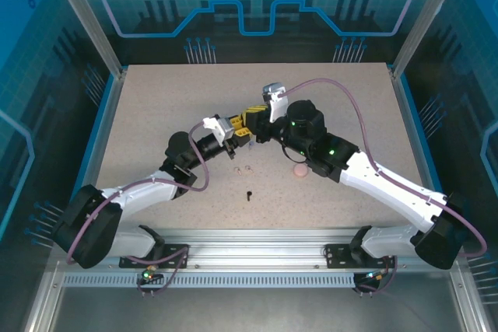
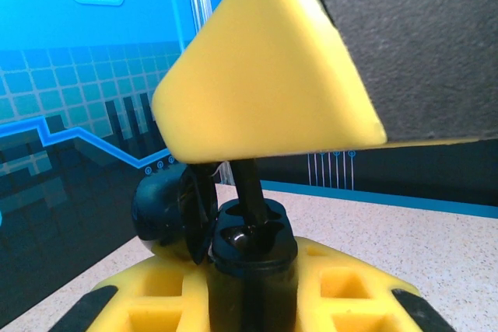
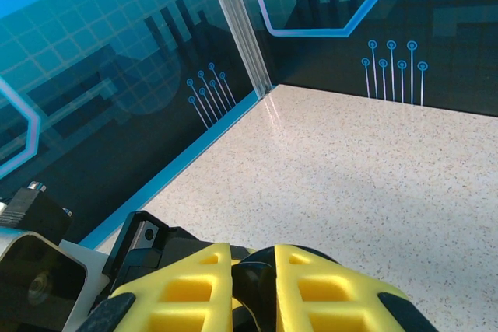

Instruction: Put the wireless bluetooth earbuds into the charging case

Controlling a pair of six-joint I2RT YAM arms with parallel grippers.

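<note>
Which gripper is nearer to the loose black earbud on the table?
Left. The left gripper hangs just beyond the loose black earbud; the right gripper sits farther toward the far edge.

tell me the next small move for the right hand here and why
Probably ease the right hand slightly downward. The left wrist view shows the black earbud it grips by the stem standing in a well of the open black case, which the left hand holds, and it looks not quite seated.

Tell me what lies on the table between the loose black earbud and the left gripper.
Two tiny pale earbuds lie side by side between the loose black earbud and the left gripper, seen in the top view.
</note>
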